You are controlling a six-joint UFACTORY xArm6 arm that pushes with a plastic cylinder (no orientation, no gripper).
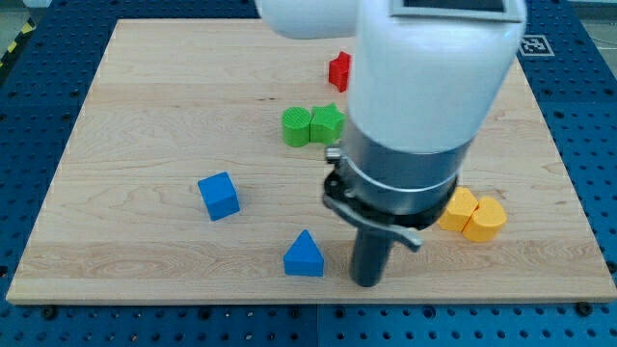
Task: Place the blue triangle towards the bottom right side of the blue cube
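Beyond the tool toward the view's top: two touching green blocks [311,125], a partly hidden red block [338,70]; to its right, two touching yellow-orange blocks [472,214], all on a wooden board [125,125].

A pale wooden board [116,116] carries every block. A red block [338,70] lies near the top edge, with a green cylinder [296,127] touching a green star-like block [327,123] just below it. A blue cube [219,196] sits left of centre, a blue triangle [304,255] near the bottom edge, and two touching yellow blocks [472,214] toward the right edge.
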